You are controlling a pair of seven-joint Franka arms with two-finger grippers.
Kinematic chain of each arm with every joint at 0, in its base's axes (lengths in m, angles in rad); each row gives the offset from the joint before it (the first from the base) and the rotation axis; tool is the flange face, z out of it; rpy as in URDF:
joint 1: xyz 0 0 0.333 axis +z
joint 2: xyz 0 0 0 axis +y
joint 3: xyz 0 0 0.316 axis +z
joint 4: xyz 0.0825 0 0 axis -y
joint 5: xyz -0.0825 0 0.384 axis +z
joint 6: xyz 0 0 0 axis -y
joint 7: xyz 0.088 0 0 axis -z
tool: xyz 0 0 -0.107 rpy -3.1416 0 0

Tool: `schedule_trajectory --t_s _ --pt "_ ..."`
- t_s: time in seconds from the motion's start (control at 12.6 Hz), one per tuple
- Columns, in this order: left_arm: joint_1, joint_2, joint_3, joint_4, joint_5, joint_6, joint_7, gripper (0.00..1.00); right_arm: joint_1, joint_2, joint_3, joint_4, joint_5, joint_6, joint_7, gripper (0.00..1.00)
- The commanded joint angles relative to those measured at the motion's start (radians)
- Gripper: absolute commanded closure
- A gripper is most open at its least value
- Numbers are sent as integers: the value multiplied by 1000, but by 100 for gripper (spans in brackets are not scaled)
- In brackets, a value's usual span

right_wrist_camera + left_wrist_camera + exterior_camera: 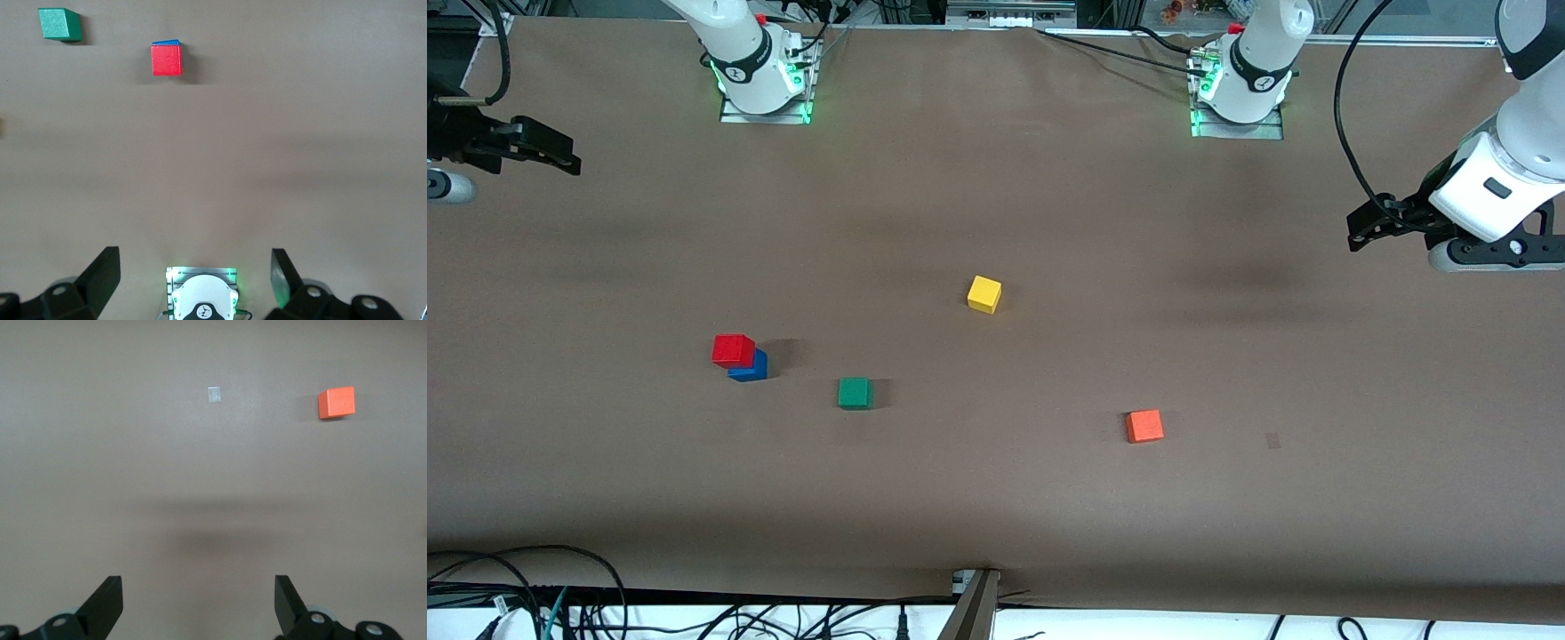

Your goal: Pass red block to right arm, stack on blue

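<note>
The red block (pixel 733 349) sits on top of the blue cube (pixel 754 369), toward the right arm's end of the table. The right wrist view shows the red block (pixel 167 61) with only a thin edge of the blue cube (pixel 167 43) visible past it. My right gripper (pixel 569 156) hangs open and empty over the right arm's end of the table, well away from the stack. My left gripper (pixel 1356 236) hangs open and empty over the left arm's end. In the wrist views, the left gripper (pixel 199 587) has only bare table between the fingers, and the right gripper has a white arm base in view between them.
A green cube (pixel 855 392) lies beside the stack, also in the right wrist view (pixel 60 24). A yellow cube (pixel 984 293) sits mid-table. An orange-red cube (pixel 1144 426) (pixel 337 403) lies toward the left arm's end, near a small tape patch (pixel 1272 440) (pixel 214 395). Cables run along the table's near edge.
</note>
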Motion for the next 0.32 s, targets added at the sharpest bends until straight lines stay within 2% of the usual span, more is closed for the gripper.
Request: schedule_trajectory --t_s 0.0,0.24 --pt "2 -18 -5 -12 10 -5 -9 0 -11 13 16 26 -14 -5 -13 0" --pt "2 -18 -5 -12 10 -5 -7 0 -15 13 16 26 -15 -6 -11 0"
